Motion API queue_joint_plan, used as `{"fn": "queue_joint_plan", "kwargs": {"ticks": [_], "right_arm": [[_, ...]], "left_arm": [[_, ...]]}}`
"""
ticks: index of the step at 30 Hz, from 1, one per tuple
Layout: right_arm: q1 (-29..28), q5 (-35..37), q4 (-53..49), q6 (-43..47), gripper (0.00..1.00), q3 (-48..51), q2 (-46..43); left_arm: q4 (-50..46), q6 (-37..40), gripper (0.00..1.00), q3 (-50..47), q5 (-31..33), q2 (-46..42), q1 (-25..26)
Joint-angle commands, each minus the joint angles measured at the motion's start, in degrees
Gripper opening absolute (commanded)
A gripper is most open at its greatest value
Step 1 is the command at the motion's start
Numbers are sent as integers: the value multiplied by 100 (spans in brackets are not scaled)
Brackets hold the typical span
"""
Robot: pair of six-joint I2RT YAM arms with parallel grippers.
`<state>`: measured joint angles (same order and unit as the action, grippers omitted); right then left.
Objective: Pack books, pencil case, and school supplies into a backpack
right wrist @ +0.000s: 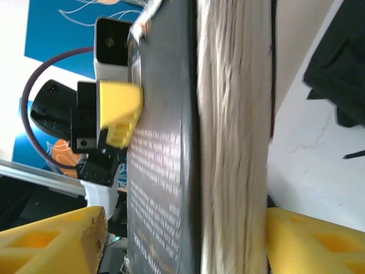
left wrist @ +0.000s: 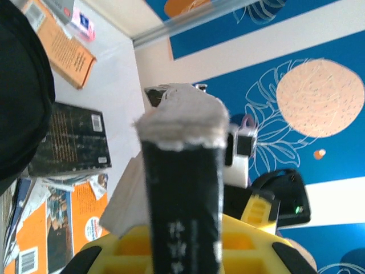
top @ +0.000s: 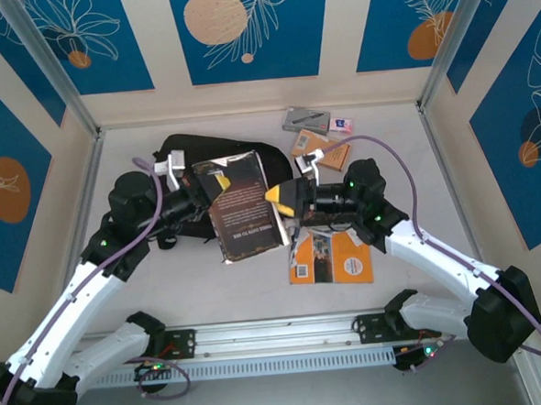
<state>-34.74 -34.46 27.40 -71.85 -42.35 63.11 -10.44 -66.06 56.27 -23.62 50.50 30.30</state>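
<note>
Now both arms bend inward over the backpack [top: 213,142]. The left gripper [top: 216,182] is clamped on one edge of the dark book [top: 245,207], holding it above the backpack. The right gripper [top: 279,197] straddles the opposite edge, jaws spread, not squeezing.

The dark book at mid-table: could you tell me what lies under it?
The black backpack shows past the dark book at its far and left edges; whatever lies directly beneath is covered.

Bright, even light; close book [right wrist: 162,171] blurred
</note>
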Motion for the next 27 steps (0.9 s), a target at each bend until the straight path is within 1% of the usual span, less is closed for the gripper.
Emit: {"fn": "queue_joint_plan", "kwargs": {"ticks": [1,3,6,9,11,14,16,17,19,20,21,22,24,27], "right_arm": [[-309,439,1143,-417,80,375,-155],[-489,867,1494,-546,82,594,-266],[-829,1731,1952,-519,86,870,-526],[-1159,2614,2306,-436,85,957,-640],[-1186,2977,2431,-624,85,949,-587],[-1123,2934,2270,-784,85,773,-440],[-1131,2971,1872,-603,85,716,-516],[-1104,2992,1319,-416,85,632,-662],[-1094,3290,72,82,86,463,-1067],[-1103,3508,-365,279,87,456,-1264],[-1077,3654,-560,305,87,524,-1424],[-1034,3691,-541,235,87,631,-1515],[-885,3548,-296,-209,87,820,-1527],[-898,3191,279,-775,88,857,-1169]], "left_arm": [[689,-211,0,46,689,-216,30],[760,-246,0,11,1020,-328,26],[877,-373,0,-144,1507,-506,28],[1157,-624,0,-318,1671,-532,27],[1237,-748,0,-379,1737,-512,21],[1206,-839,0,-374,1954,-538,23],[1099,-802,0,-257,2127,-572,26],[1003,-743,0,-142,2227,-577,23],[878,-591,0,103,2356,-582,27],[815,-508,0,249,2415,-580,22],[766,-421,0,385,2484,-572,28],[746,-377,0,479,2537,-568,23],[780,-277,0,620,2669,-547,26],[871,-268,0,663,2862,-532,28]]}}
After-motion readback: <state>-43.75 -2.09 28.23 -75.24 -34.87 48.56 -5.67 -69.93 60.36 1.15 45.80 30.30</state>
